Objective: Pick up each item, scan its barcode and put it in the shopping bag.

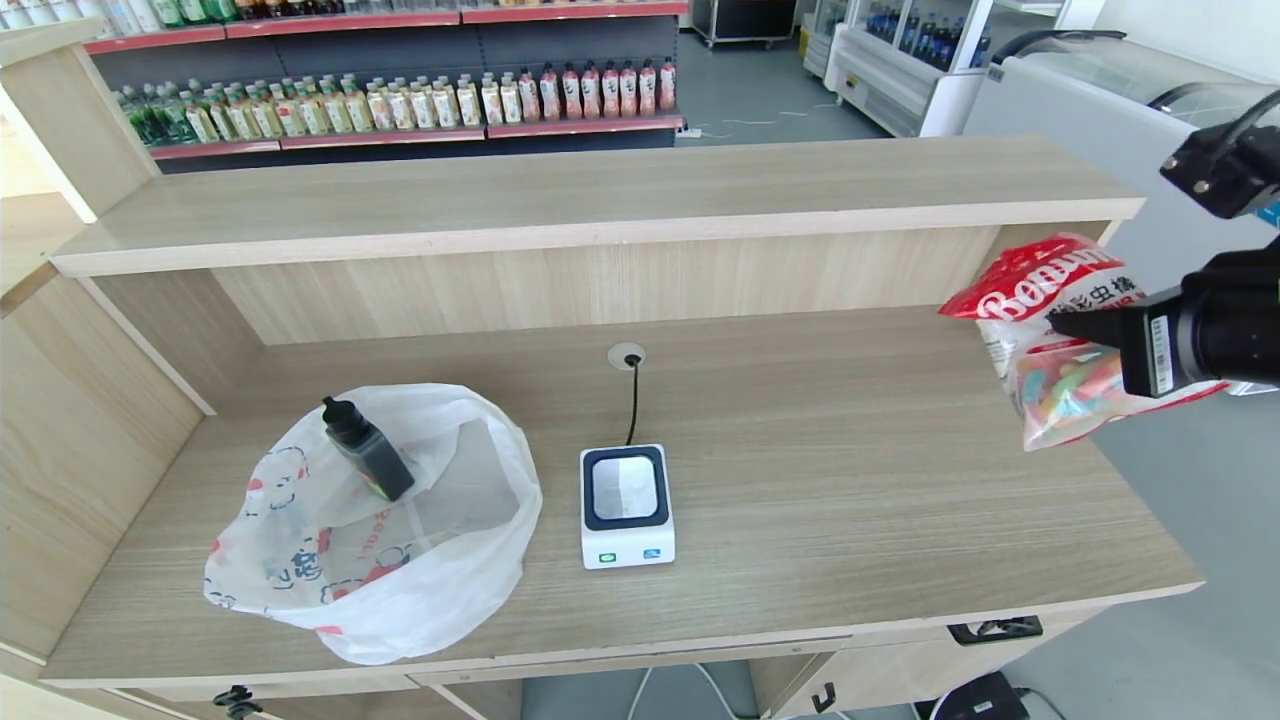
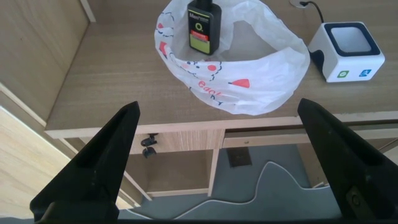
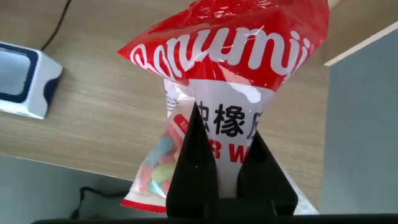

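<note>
We see a gummy candy bag (image 1: 1035, 290) with a red top, white lettering and a clear lower part showing multicoloured sweets. The shopping bag (image 1: 400, 590) is translucent white with red and blue cartoon prints. Our bottle (image 1: 370, 455) is black, its label green and red. The scanner (image 1: 627, 530) is white, framed navy, on the pale woodgrain counter (image 1: 850, 480).

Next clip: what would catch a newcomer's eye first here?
The red-topped gummy candy bag stands out, pinched in the right gripper in the air over the right end of the counter. Next come the white shopping bag on the left with a dark bottle standing in it, and the barcode scanner beside it at mid-counter.
</note>
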Robot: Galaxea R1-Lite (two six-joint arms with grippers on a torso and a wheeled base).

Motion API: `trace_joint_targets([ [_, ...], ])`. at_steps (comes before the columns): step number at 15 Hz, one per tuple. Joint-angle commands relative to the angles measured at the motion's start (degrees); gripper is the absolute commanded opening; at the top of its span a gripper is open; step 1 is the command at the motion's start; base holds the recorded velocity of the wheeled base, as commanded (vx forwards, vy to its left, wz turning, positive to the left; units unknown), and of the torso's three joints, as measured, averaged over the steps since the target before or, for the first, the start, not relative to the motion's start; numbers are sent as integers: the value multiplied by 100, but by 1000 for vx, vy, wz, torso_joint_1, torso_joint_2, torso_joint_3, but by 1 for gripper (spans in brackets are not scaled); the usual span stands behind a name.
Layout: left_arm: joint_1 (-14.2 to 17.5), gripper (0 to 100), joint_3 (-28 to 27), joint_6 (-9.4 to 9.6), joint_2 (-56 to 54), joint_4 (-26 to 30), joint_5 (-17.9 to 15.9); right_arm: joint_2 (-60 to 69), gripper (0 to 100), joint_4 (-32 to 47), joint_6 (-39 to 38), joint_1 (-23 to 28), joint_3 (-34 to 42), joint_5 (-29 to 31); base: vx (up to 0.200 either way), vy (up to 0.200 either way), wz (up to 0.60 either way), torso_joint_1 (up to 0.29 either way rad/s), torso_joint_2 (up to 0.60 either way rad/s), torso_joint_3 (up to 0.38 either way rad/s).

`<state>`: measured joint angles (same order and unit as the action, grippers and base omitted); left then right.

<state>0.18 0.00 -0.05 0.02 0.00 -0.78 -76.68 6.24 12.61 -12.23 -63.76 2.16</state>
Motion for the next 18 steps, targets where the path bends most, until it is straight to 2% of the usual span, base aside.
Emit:
trace_joint_targets([
  [1,-1,100,0,5,-2,0,-1,83,0,-158,-259,493,-23,-392,0,0,0,0,0,0],
  [3,-1,100,0,5,-2,0,-1,74,0,-193,-267,625,91,-893,0,0,0,0,0,0],
  [7,-1,100,0,-4,-2,0,-1,57,0,-220,-223,607,153,-954,0,0,0,0,0,0],
  [11,-1,100,0,-4,-2,0,-1,-102,0,-712,-259,493,197,-1218,0,0,0,0,0,0],
  [17,-1,100,0,5,-2,0,-1,-233,0,-976,-259,230,215,-1350,0,0,600,-1,1,1],
  [18,-1,100,0,-4,-2,9,-1,-251,0,-976,-267,230,223,-1411,0,0,0,0,0,0],
])
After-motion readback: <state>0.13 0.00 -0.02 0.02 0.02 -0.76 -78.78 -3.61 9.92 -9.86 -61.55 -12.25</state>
